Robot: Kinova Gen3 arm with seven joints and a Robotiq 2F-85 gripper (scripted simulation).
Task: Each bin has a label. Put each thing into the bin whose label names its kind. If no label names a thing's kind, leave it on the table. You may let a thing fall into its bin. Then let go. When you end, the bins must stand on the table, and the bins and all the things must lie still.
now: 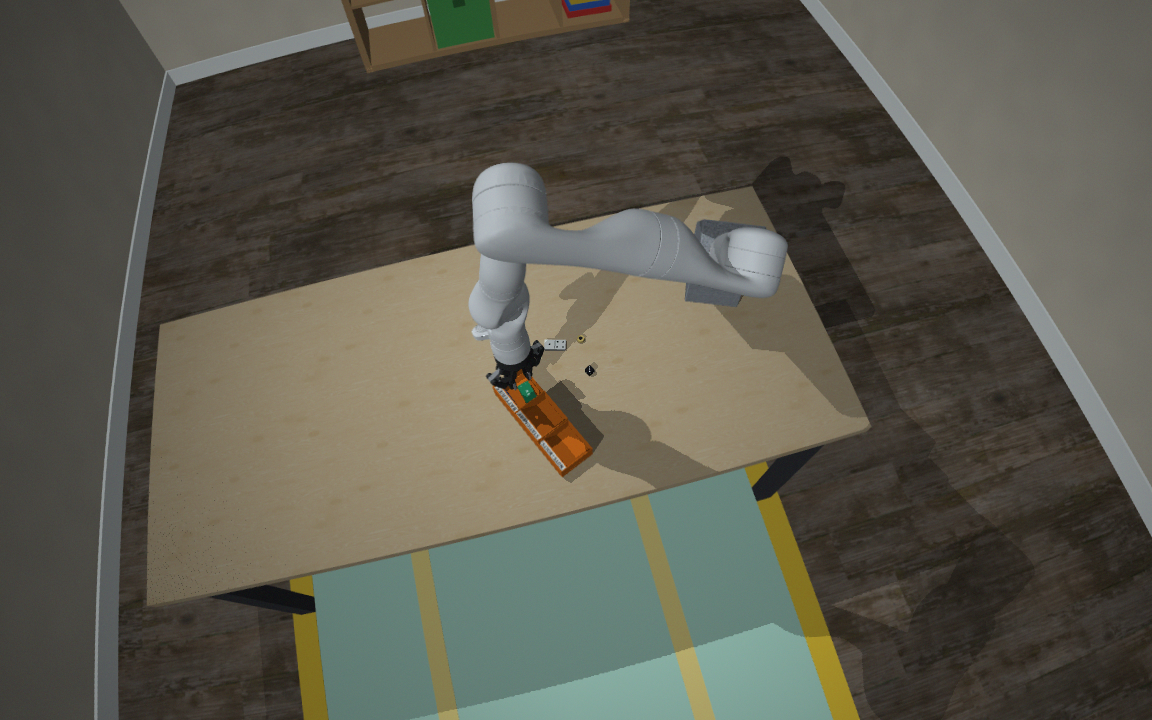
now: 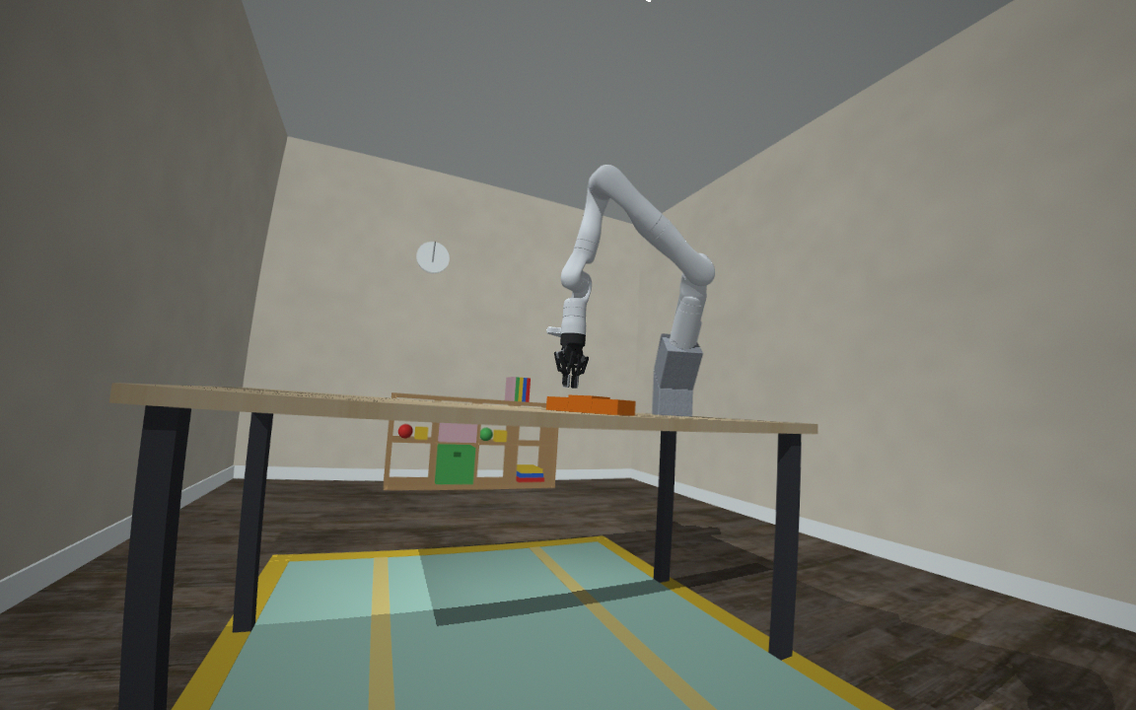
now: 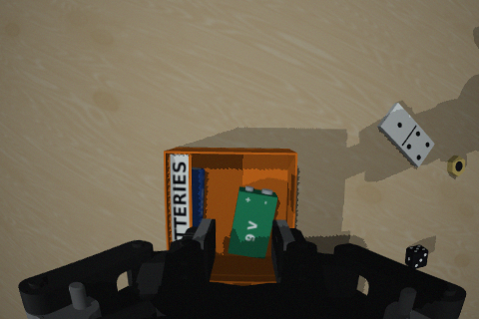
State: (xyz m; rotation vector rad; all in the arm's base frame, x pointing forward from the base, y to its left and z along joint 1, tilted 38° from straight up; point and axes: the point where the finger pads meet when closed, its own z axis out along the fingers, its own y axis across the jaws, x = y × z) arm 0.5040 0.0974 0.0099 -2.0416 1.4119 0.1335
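Note:
My gripper (image 1: 518, 383) (image 2: 570, 385) (image 3: 243, 236) is partly open and empty, just above the orange BATTERIES bin (image 3: 230, 151). A green 9 V battery (image 1: 526, 391) (image 3: 251, 224) lies aslant in that bin, below and between the fingers in the wrist view. A blue thing (image 3: 198, 194) lies there along the label side, partly hidden by it. The middle bin (image 1: 546, 418) and the end bin (image 1: 575, 445) adjoin it; their labels are too small to read. On the table are a white domino (image 1: 555, 343) (image 3: 406, 135), a brass nut (image 1: 581, 338) (image 3: 450, 167) and a black die (image 1: 590, 369) (image 3: 416, 257).
The table (image 1: 294, 429) (image 2: 307, 401) bears the arm's grey base (image 1: 707, 291) (image 2: 674, 384) at the right. The bin row stands near the table's front edge. The loose things lie between the bins and the base. A shelf (image 1: 401, 42) (image 2: 385, 459) stands beyond the table.

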